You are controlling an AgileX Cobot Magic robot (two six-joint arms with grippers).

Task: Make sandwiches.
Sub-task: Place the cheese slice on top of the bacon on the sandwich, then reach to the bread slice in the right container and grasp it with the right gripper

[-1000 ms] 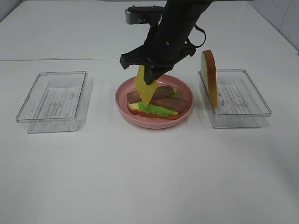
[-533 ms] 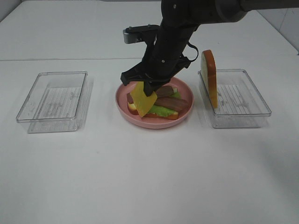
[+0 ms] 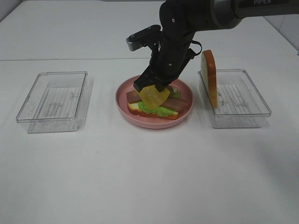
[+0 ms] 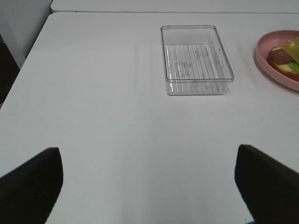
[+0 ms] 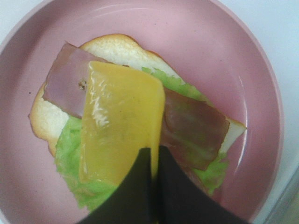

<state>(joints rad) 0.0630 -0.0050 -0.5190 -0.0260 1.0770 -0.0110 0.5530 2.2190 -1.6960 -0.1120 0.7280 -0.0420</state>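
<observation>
One right gripper is clenched on a corner of the yellow cheese square, and it has come lower than a second ago, when the cheese hung edge-down above the food. Now the cheese lies tilted, nearly flat, over the brown bacon strips and green lettuce; whether it actually touches them cannot be told. In the right wrist view the closed fingers pinch the cheese edge, and the cheese covers part of the bacon and lettuce on the lower bread slice. This open stack sits in the round pink plate at the middle of the white tabletop. The second bread slice stands on edge against the right clear tray, unchanged. The left clear tray is well apart on the other side. The left gripper hangs with jaws spread wide, holding nothing, well away from that left tray.
</observation>
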